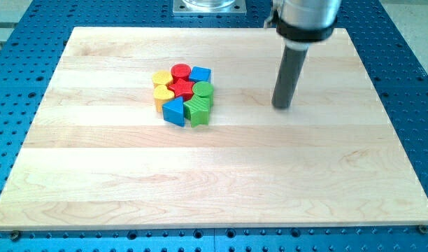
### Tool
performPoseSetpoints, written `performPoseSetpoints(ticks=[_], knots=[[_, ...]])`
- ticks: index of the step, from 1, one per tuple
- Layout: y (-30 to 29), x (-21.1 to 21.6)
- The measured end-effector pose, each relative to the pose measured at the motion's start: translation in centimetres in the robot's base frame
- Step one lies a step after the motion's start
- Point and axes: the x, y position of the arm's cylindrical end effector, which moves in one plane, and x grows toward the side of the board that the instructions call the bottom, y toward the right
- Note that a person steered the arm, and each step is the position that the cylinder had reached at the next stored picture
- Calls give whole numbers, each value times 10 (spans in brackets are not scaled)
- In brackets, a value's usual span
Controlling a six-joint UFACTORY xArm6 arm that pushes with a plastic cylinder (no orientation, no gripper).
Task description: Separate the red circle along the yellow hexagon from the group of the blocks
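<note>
Single high, downward-angled view across the whole wooden board [340,175]

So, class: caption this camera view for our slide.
My tip stands right of the clustered blocks, clear of red circle and yellow hexagon.

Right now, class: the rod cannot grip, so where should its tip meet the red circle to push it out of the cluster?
My tip stands apart, to the view's right. The red circle sits on the cluster's top edge, beside the yellow hexagon; probably wedge in from the cluster side and push toward the view's top.

Pale wooden board [221,182] on blue perforated table [25,42]
</note>
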Motion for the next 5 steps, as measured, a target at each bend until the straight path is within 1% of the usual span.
performPoseSetpoints(ticks=[1, 2, 3, 4, 5], knots=[[9, -55], [-52, -95], [-141, -76], [-181, -14], [-163, 7]])
